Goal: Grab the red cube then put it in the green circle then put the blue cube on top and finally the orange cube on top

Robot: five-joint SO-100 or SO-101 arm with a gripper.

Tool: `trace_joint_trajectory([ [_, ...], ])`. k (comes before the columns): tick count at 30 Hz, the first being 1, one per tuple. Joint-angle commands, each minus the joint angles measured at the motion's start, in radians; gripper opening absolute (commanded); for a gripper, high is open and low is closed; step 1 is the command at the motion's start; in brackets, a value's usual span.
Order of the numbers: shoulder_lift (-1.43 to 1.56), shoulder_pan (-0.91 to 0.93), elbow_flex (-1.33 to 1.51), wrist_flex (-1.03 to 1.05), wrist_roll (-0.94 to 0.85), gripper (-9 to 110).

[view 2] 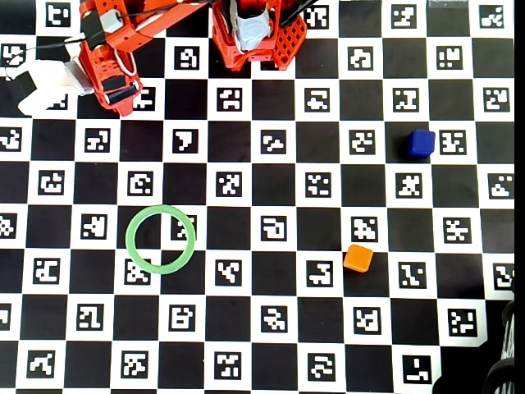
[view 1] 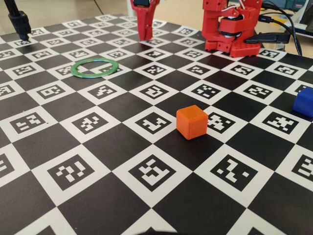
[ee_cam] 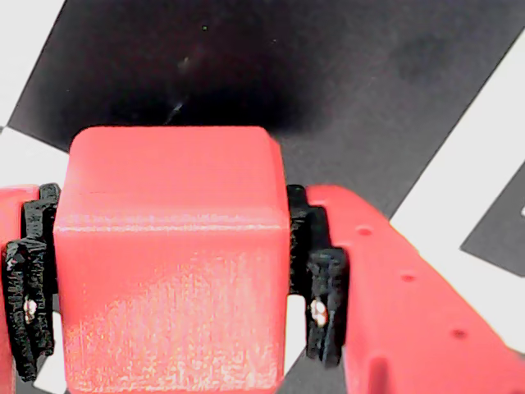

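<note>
The red cube [ee_cam: 172, 263] fills the wrist view, clamped between the black pads [ee_cam: 33, 279] of my gripper [ee_cam: 168, 213], which is shut on it just above a black square. In the fixed view the gripper [view 1: 145, 34] points down at the far edge of the board. In the overhead view it [view 2: 250, 37] is at the top left, and the arm hides the cube. The green circle [view 1: 74, 69] [view 2: 130, 239] lies flat and empty, left of centre. Alone near mid-board sits the orange cube [view 1: 191, 122] [view 2: 358, 258]. The blue cube [view 1: 304, 102] [view 2: 421, 143] stands toward the right.
The board is a checkerboard with marker squares. The arm's red base [view 1: 230, 29] [view 2: 111, 57] stands at the far edge with cables [view 1: 283, 24] beside it. A black stand [view 1: 19, 22] rises at the far left of the fixed view.
</note>
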Motion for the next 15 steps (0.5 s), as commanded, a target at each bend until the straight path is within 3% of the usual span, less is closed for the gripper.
trace_joint_trajectory([
  [1,0.043,-0.003,-0.114,0.043,0.014,-2],
  [15,0.064,-0.023,-0.476,0.362,0.143,-2],
])
